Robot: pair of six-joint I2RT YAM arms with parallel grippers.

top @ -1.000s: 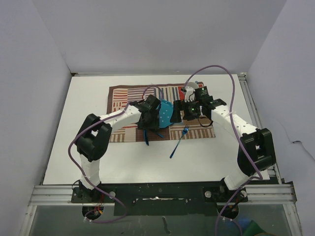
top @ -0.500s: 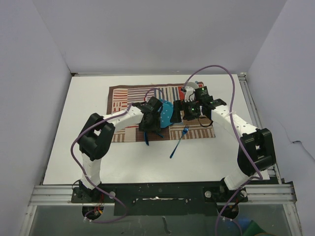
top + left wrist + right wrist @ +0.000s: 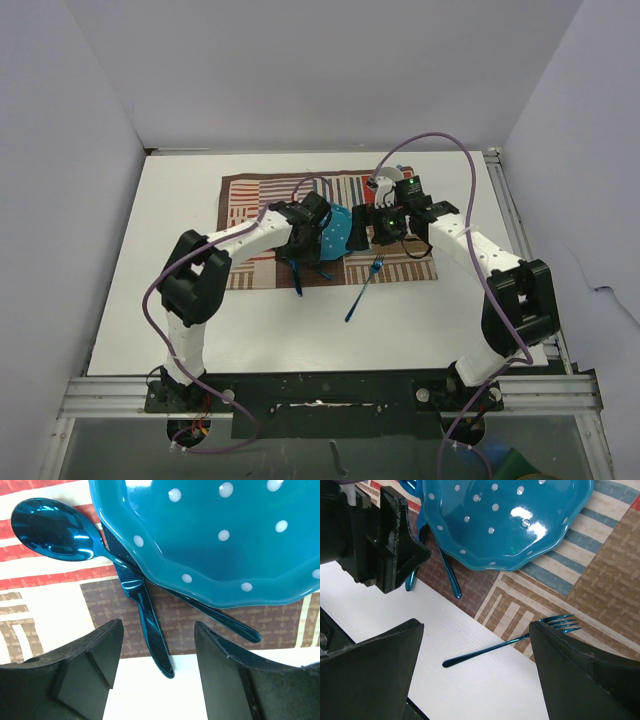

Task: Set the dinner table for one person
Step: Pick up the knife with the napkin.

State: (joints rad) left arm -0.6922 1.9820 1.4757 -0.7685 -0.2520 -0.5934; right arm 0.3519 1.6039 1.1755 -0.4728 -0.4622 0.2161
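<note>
The dinner table [image 3: 150, 300] is white, with a striped patchwork mat [image 3: 245, 195] on it. On the mat's near half rests a teal plate with white dots [image 3: 225, 535] [image 3: 505, 520]. At the plate's left rim lie a blue spoon [image 3: 52, 530] and a blue knife [image 3: 150, 625], both partly under the plate. The knife's end pokes off the mat onto the table. My left gripper [image 3: 157, 630] hangs open just above the knife, one finger on each side, touching nothing. A blue fork [image 3: 512, 642] lies half on the mat, half on the table. Above it my right gripper [image 3: 475, 630] is open and holds nothing.
Grey walls close in the table on three sides. An aluminium rail [image 3: 320, 395] runs along the near edge by the arm bases. Purple cables [image 3: 440, 140] loop over both arms. The left gripper's body [image 3: 385, 540] is close to the right gripper.
The left arm has shifted slightly above the knife. Plate, cutlery and right arm have not moved, and both grippers stay open.
</note>
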